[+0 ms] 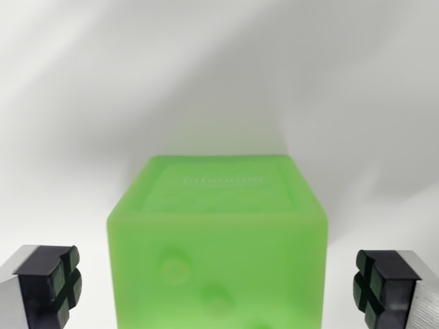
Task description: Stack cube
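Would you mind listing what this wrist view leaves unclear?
- Green cube: its lower part is cut off by the wrist view's bottom edge.
- Embossed lettering on its top: too faint to read.
- Second cube for stacking: none in frame.
- Gripper: only the finger pads show; the body is out of frame.

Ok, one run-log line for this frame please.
phase: pre-grasp | gripper: open, straddling green cube | contact: none, pads clear of both sides | second cube: not in view | surface: white table
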`<act>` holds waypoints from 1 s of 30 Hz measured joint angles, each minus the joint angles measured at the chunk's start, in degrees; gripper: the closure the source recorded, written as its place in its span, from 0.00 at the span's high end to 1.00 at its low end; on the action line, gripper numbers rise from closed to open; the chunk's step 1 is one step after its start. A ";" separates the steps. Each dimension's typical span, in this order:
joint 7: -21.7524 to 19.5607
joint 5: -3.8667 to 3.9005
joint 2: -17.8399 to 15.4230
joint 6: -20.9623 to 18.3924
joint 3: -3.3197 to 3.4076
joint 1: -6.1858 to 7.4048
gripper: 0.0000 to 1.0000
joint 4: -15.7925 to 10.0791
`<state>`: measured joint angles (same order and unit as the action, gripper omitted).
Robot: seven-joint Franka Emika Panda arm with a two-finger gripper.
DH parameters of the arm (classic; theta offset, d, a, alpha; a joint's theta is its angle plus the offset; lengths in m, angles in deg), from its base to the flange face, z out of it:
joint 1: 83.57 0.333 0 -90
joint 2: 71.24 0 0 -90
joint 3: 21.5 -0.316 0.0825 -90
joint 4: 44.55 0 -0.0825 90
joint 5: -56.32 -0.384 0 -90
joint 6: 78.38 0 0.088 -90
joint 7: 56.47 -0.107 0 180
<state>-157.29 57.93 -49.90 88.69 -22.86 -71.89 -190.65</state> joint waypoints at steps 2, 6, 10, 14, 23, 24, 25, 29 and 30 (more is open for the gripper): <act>0.00 0.00 0.93 0.69 0.15 0.16 1.00 0.25; 0.00 0.00 2.35 1.77 0.33 0.37 1.00 0.66; 0.00 0.00 3.25 2.44 0.42 0.43 1.00 0.90; 0.00 0.00 3.36 2.54 0.44 0.44 0.00 0.97; 0.00 0.00 3.36 2.54 0.44 0.46 0.00 1.00; 0.00 0.00 3.36 2.54 0.44 0.46 0.00 1.00; 0.00 0.00 3.36 2.54 0.44 0.46 0.00 1.00; 0.00 0.00 3.36 2.54 0.44 0.46 0.00 1.01; 0.00 0.00 3.36 2.54 0.44 0.46 0.00 1.01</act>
<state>-157.29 57.93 -46.54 91.23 -22.42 -71.44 -189.65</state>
